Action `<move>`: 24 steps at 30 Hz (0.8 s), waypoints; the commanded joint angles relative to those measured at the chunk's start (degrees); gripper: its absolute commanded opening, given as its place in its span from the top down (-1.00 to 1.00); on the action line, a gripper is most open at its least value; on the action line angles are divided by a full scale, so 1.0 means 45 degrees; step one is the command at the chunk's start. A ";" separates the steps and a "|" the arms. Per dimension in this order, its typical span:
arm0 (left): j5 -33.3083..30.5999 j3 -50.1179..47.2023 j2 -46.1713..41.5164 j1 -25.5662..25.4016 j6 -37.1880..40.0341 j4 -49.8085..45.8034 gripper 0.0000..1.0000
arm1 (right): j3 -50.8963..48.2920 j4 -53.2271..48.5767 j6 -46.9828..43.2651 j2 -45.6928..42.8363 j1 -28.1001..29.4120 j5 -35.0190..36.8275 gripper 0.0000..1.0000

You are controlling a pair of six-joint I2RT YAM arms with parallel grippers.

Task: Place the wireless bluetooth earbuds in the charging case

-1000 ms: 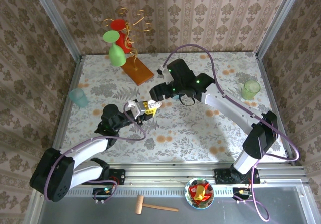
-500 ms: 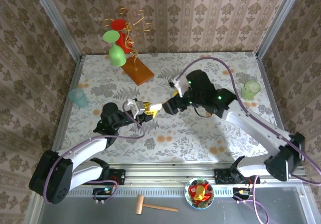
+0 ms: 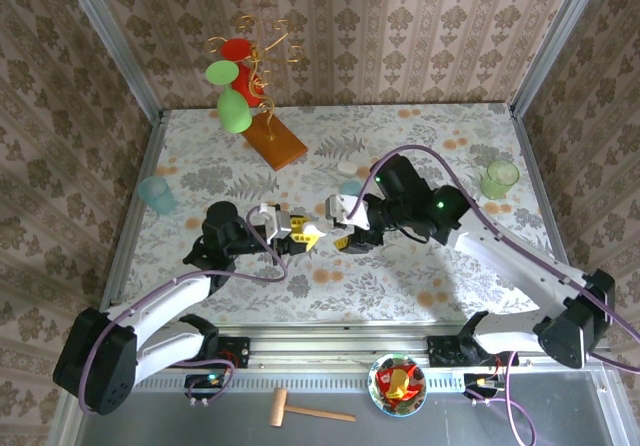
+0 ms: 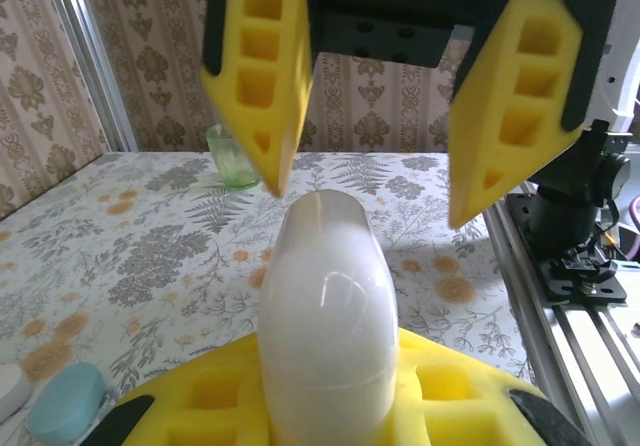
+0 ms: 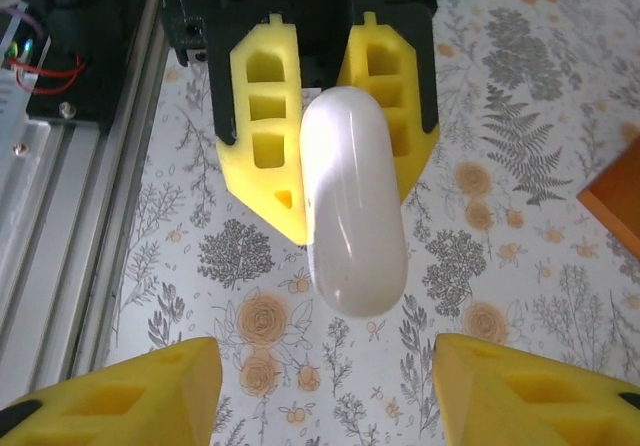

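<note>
Far to the left of the charging case [image 3: 311,234], a teal cup [image 3: 157,194] is seen on the flowered table [image 3: 430,266]. Behind the case and to its left, a wooden stand [image 3: 272,141] is set, with green and red shapes carried on gold wire.

The case itself, a smooth white oval with its seam closed, is held above the table. It is clamped at its left end by the left gripper [image 3: 298,230], a yellow finger [image 5: 262,126] being pressed against each of its sides. What lies inside the case cannot be told.

Just to the right of the case, the right gripper [image 3: 332,231] is faced towards it. Its yellow fingers [image 4: 520,96] are spread well apart, and the free end of the case is pointed into the gap between them. Neither finger is seen to touch the case.

Beyond the case and a little to its right, a pale blue oval piece [image 4: 65,406] and a white piece [image 4: 8,391] are laid side by side on the table. Whether these are earbuds or cases cannot be made out.

Far to the right of the case, a green cup [image 3: 499,178] is stood near the table's edge.
</note>
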 commanded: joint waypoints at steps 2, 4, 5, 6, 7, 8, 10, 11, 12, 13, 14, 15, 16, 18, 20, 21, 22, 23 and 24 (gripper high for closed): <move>0.0564 0.0413 -0.0133 -0.0106 0.0442 -0.0138 0.92 | 0.0997 -0.1010 -0.1083 0.0792 0.0292 -0.0514 -0.01; 0.0566 0.0416 -0.0103 -0.0108 0.0456 -0.0119 0.92 | 0.1189 -0.1075 -0.1068 0.1030 0.0334 -0.0584 0.11; 0.0564 0.0416 -0.0103 -0.0126 0.0475 -0.0119 0.92 | 0.1250 -0.1060 -0.1009 0.1066 0.0369 -0.0642 0.19; 0.0561 0.0399 -0.0091 -0.0128 0.0480 -0.0102 0.92 | 0.1308 -0.1041 -0.0985 0.1067 0.0383 -0.0682 0.24; 0.0536 0.0397 -0.0069 -0.0142 0.0482 -0.0069 0.92 | 0.1357 -0.1014 -0.0930 0.1330 0.0400 -0.0736 0.25; 0.0522 0.0387 -0.0056 -0.0147 0.0481 -0.0074 0.92 | 0.1412 -0.1001 -0.0849 0.1471 0.0437 -0.0798 0.25; 0.0430 0.0377 -0.0035 -0.0157 0.0487 -0.0076 0.91 | 0.1437 -0.0885 -0.0715 0.1545 0.0464 -0.0930 0.25; 0.0412 0.0377 -0.0016 -0.0167 0.0485 -0.0059 0.92 | 0.1419 -0.0783 -0.0573 0.1583 0.0485 -0.0922 0.23; 0.0389 0.0377 0.0003 -0.0186 0.0457 -0.0053 0.91 | 0.1412 -0.0714 -0.0470 0.1614 0.0488 -0.0944 0.23; 0.0350 0.0396 0.0038 -0.0206 0.0429 -0.0009 0.92 | 0.1412 -0.0662 -0.0398 0.1652 0.0482 -0.0961 0.23; 0.0330 0.0396 0.0062 -0.0224 0.0408 0.0051 0.91 | 0.1416 -0.0637 -0.0314 0.1706 0.0501 -0.0961 0.23; 0.0321 0.0393 0.0080 -0.0225 0.0390 0.0091 0.91 | 0.1432 -0.0632 -0.0235 0.1749 0.0502 -0.0961 0.25; 0.0303 0.0397 0.0100 -0.0225 0.0382 0.0114 0.91 | 0.1465 -0.0676 -0.0151 0.1784 0.0499 -0.0949 0.31; 0.0226 0.0376 0.0106 -0.0225 0.0377 0.0137 0.91 | 0.1476 -0.0700 -0.0087 0.1787 0.0478 -0.0790 0.50; 0.0156 0.0341 0.0070 -0.0225 0.0374 0.0136 0.89 | 0.1369 -0.0615 0.0016 0.1722 0.0477 -0.0556 0.62; 0.0090 0.0320 0.0063 -0.0220 0.0391 0.0126 0.87 | 0.1307 -0.0602 0.0030 0.1663 0.0470 -0.0444 0.65; -0.0001 0.0289 0.0050 -0.0225 0.0398 0.0135 0.83 | 0.1228 -0.0492 0.0122 0.1614 0.0452 -0.0318 0.68; -0.0089 0.0260 0.0053 -0.0225 0.0411 0.0150 0.75 | 0.1167 -0.0377 0.0263 0.1566 0.0404 -0.0236 0.69; -0.0248 0.0223 0.0044 -0.0220 0.0410 0.0173 0.52 | 0.1079 -0.0244 0.0454 0.1522 0.0317 -0.0234 0.70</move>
